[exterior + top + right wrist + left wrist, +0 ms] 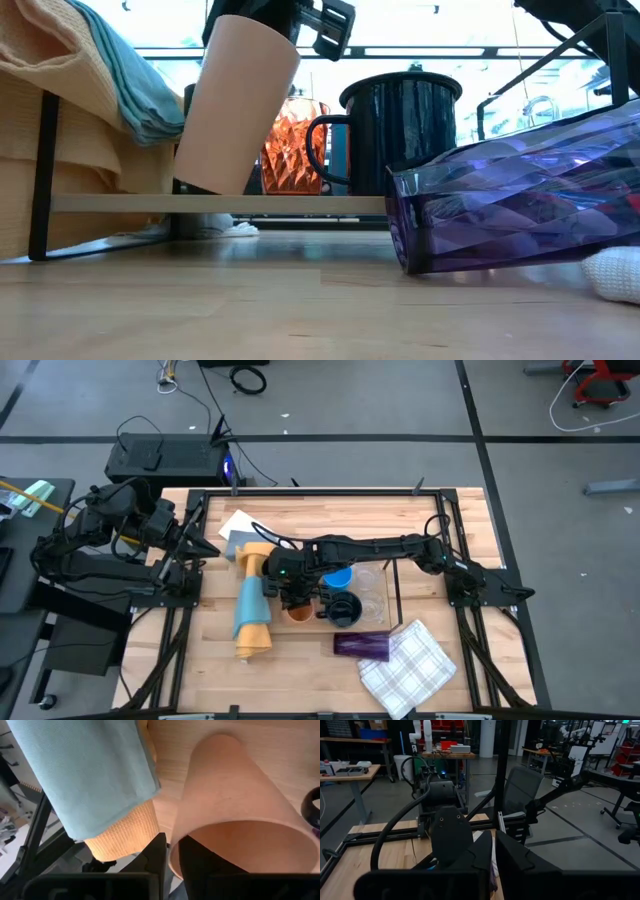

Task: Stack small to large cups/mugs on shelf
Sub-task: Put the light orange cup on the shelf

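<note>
My right gripper (290, 595) is shut on a peach cup (240, 100), which is tilted beside the rolled yellow-and-blue cloth (252, 600). Behind it on the shelf (220, 203) stand an amber cup (295, 150) and a dark handled mug (400, 135). A bright blue cup (338, 577) and clear glasses (370, 585) stand close by. The purple tumbler (520, 200) lies on its side on the table. My left gripper (494, 860) is shut, level and holds nothing at the table's left edge. My right gripper pinches the peach cup's wall at the rim (176, 851), one finger inside (200, 865) and one outside (155, 855). It comes slanting down from above. The cup hangs tilted, mouth up toward the gripper and base low near the shelf; whether the base touches, I cannot tell.
A checked cloth (405, 665) lies near the table's front right, next to the purple tumbler. A white cloth (240, 525) lies at the far left of the table. Bare wood (330, 520) shows along the far edge.
</note>
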Controlling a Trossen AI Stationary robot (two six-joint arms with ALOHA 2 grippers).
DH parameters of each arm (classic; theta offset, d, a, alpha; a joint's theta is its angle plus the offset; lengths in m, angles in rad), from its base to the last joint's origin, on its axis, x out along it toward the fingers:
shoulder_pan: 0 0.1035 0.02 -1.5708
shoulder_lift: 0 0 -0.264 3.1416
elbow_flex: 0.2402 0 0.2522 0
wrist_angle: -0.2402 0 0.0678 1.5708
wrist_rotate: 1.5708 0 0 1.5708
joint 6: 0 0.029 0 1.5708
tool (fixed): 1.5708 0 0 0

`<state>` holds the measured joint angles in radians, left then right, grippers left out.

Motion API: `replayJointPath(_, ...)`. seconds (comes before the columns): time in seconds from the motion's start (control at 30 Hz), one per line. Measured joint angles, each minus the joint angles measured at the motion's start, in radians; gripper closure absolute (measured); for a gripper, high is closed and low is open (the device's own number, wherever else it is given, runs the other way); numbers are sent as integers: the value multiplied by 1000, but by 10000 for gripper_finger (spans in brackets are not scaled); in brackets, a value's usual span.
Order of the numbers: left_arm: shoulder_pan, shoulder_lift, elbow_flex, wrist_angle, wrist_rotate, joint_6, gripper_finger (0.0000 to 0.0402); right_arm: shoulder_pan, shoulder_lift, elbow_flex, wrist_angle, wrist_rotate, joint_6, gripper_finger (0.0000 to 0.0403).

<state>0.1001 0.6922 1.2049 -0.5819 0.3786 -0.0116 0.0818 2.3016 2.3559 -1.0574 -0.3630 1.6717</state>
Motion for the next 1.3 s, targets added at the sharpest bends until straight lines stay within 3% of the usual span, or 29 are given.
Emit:
replayJointPath(1.1, 0, 0, 0, -36, 0, -1, 362, 4, -35, 1, 49, 58, -25, 331)
replayJointPath(1.3, 0, 0, 0, -35, 0, -1, 370, 16, -35, -1, 48, 78, -45, 351)
